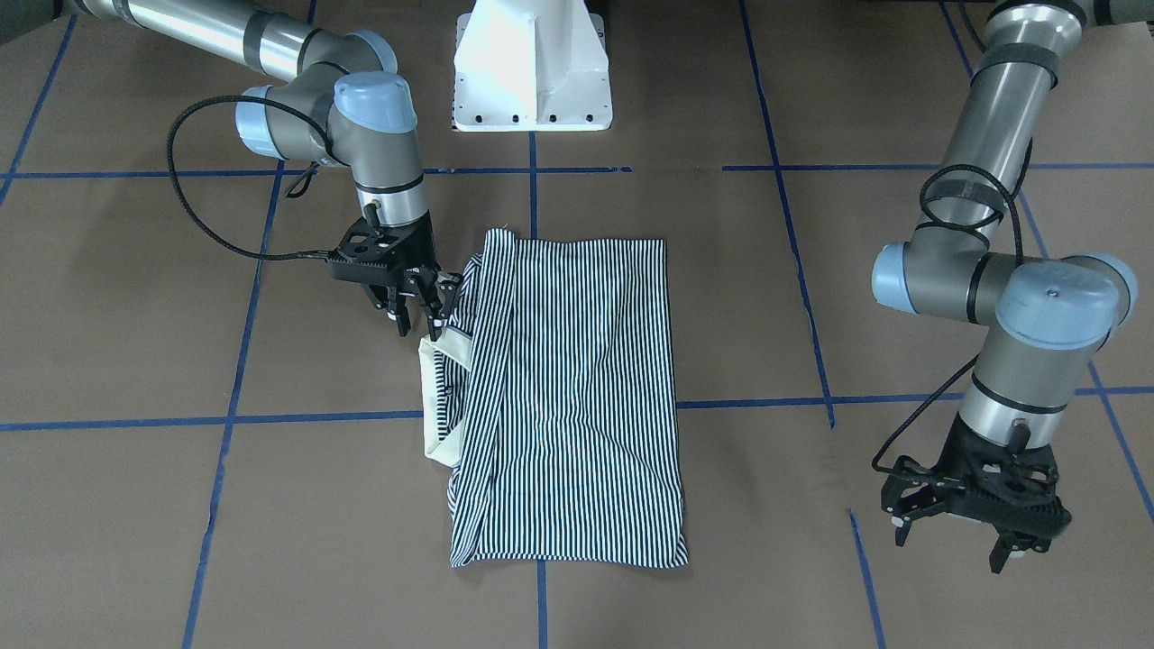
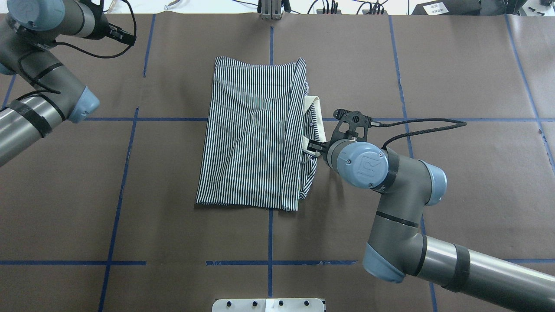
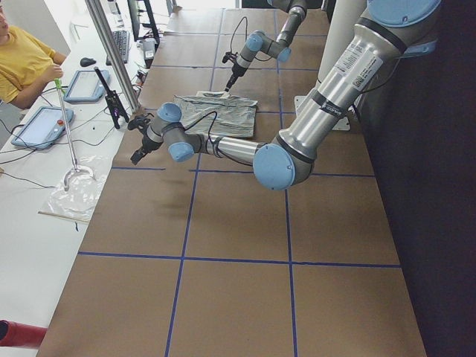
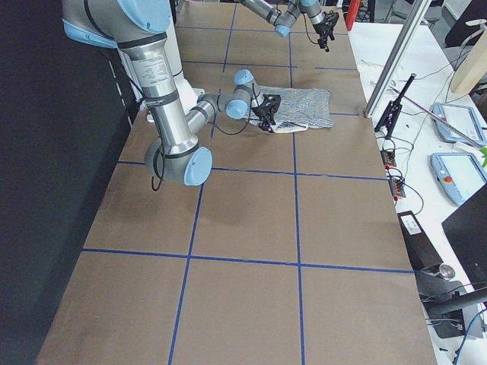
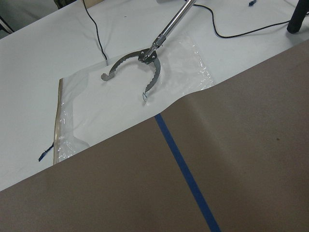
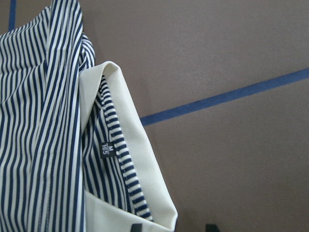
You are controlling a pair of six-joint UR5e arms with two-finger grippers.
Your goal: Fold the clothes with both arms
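Right now, one short-sleeved polo shirt with thin navy-and-white stripes lies folded into a long rectangle in the middle of the brown paper-covered worktop. Blue tape lines run out from under it. Bare worktop surrounds it on all four sides.

Its plain cream collar sticks out along the edge facing my right arm. The black two-finger right pincer sits at that edge. In the right wrist view its fingertips stand spread, with the collar's corner between them. I cannot tell whether they touch the cloth.

The black left pincer is also spread and holds nothing. It hangs over bare worktop, well apart from the shirt. Its wrist view shows the brown paper's border and one metal reacher tool on a clear plastic sheet.

I count one shirt, two arms, two pincers and one white pedestal.
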